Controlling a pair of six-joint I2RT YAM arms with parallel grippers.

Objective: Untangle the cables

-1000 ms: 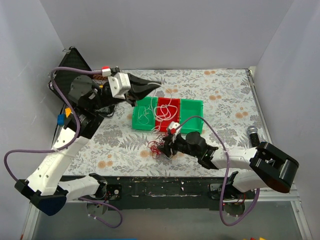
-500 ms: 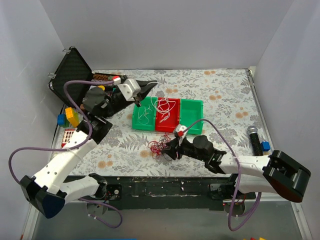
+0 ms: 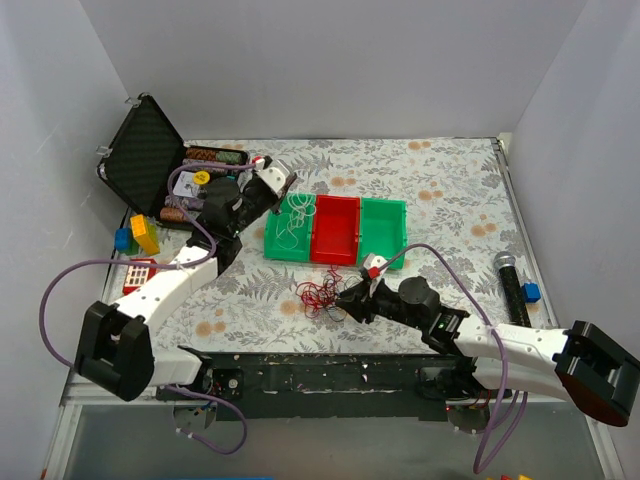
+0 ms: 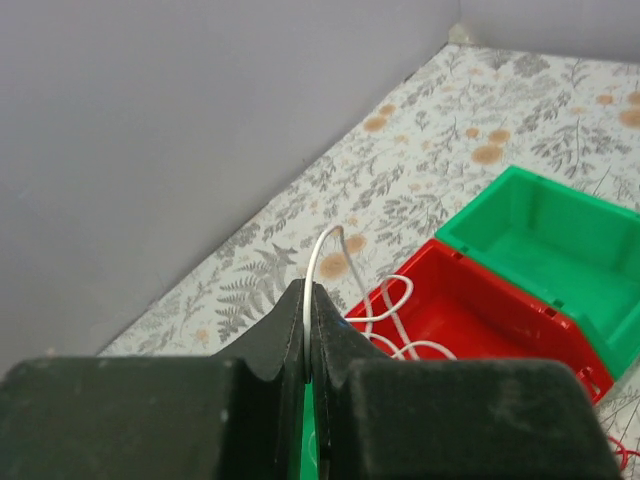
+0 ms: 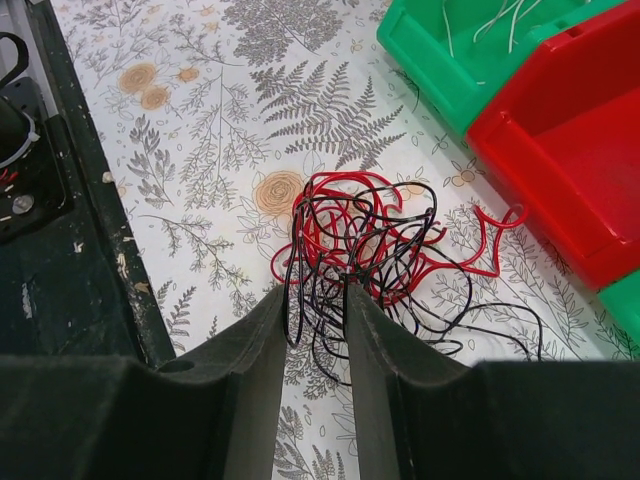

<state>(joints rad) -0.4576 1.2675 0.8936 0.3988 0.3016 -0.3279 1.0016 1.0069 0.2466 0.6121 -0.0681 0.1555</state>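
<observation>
The cables [image 5: 360, 230] have smooth, shiny red and black plastic skin. The white wire [image 4: 314, 265] looks smooth too. The red bin [image 5: 585, 150] and green bin [image 5: 425, 55] are glossy hard plastic. The table cover [image 5: 190, 110] is matt.

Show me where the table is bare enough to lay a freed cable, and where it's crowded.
Bare: the cloth between the bins and the microphone, back to the wall; also the near strip between the left arm and the cables. Crowded: the left corner with the open case and blocks, and the bins' front, where the right gripper straddles the cables.
</observation>
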